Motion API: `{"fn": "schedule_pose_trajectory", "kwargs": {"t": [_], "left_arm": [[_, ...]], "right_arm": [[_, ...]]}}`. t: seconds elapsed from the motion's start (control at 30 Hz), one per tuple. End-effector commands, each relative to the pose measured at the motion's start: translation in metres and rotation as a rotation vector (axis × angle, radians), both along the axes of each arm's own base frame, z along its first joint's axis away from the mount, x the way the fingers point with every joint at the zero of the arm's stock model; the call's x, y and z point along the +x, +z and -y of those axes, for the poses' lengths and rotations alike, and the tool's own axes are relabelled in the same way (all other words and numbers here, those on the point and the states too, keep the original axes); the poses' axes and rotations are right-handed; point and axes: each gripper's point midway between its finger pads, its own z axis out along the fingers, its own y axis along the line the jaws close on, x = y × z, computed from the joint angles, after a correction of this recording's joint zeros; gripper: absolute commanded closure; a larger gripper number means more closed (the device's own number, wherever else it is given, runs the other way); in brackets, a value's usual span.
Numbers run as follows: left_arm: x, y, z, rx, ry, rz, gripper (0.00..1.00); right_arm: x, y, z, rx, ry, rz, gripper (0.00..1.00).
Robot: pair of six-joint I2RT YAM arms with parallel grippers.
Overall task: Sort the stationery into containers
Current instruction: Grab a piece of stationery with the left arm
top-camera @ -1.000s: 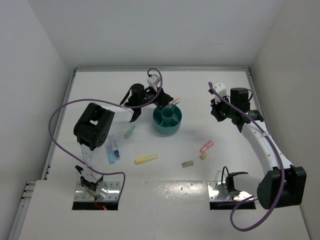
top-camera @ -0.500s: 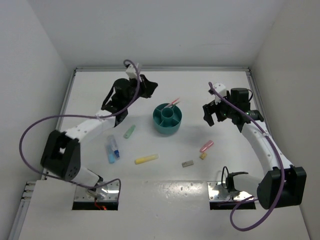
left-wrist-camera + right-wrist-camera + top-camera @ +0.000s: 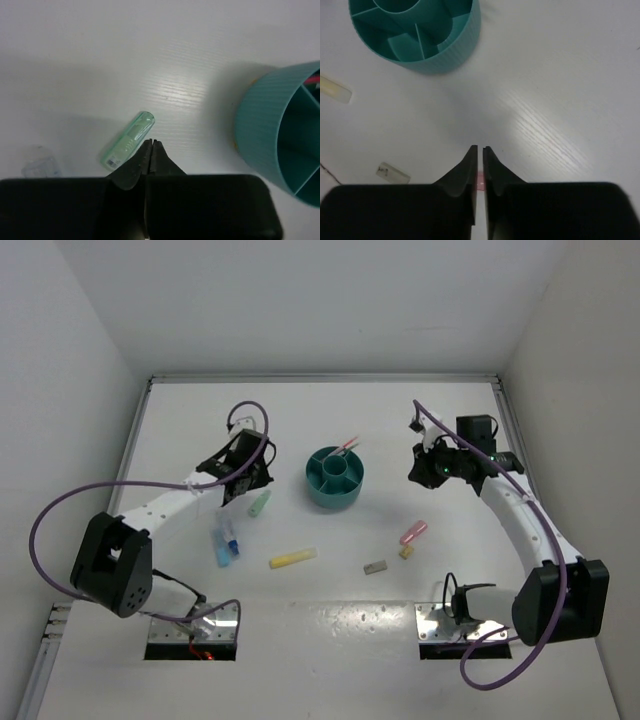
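Left gripper [image 3: 151,143]: swung back from beyond the organiser [image 3: 334,500], arm bent low over the mint marker [image 3: 259,503] lying left of it, fingers pressed together, empty. Right gripper [image 3: 480,149]: arm stretched forward, fingers nearly touching, empty.

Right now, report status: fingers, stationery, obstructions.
Left fingers shut, empty, by mint marker. Right fingers shut, empty. Pink pen in teal organiser; rest loose on table. Nothing blocking.

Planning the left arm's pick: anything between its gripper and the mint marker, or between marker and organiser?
Nothing visible. The left gripper, shut, is right by the mint marker; only bare table lies between marker and teal organiser.
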Motion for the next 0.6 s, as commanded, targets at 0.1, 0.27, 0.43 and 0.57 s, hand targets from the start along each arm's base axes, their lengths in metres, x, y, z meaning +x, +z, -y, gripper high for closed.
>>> {"fn": "schedule_pose_trajectory", "kwargs": {"t": [0.1,0.27,0.43,0.57], "left_arm": [[0.004,0.025,0.004,0.183,-0.313,0.066,0.74],[0.001,-0.025,0.001,0.220,-0.372,-0.129,0.46],[-0.001,-0.047,-0.006,0.251,-0.348,-0.174,0.37],[0.001,-0.055,-0.001,0.247,-0.369,-0.192,0.38]], "right_arm": [[0.004,0.019,-0.007,0.026,0.050,0.047,0.97],[0.006,0.022,-0.008,0.026,0.050,0.056,0.86],[0.006,0.025,-0.006,0.019,0.043,0.066,0.86],[0.006,0.027,-0.004,0.012,0.037,0.076,0.86]]}}
